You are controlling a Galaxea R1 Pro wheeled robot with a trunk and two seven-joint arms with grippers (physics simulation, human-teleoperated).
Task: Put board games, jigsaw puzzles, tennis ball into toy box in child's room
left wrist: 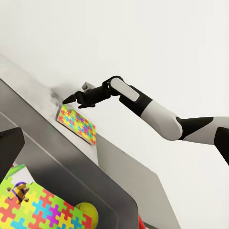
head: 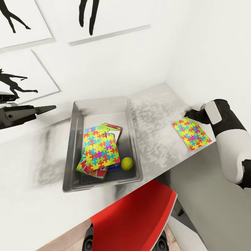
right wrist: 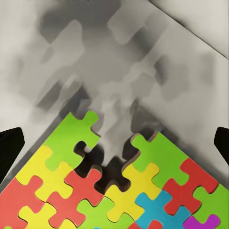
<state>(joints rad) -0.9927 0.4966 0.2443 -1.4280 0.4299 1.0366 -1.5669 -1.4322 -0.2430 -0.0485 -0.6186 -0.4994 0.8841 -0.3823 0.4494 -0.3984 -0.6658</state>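
Note:
The grey toy box point(head: 77, 115) stands on the speckled table point(head: 153, 108). Inside it one jigsaw puzzle point(head: 99, 148) lies on top of stacked board games point(head: 112, 128), with the yellow-green tennis ball point(head: 127, 163) in the near corner. The same puzzle point(left wrist: 33, 210) and ball point(left wrist: 87, 213) appear in the left wrist view. A second jigsaw puzzle point(head: 191, 133) lies flat near the table's right end. My right gripper point(head: 188, 113) hovers open just over its far corner point(right wrist: 86, 138). My left gripper point(head: 47, 108) hangs open left of the box, holding nothing.
A red chair back point(head: 139, 216) sits below the table's front edge. White walls with dancer pictures point(head: 21, 83) close the back, and a wall corner stands right of the table. Bare tabletop lies between the box and the loose puzzle.

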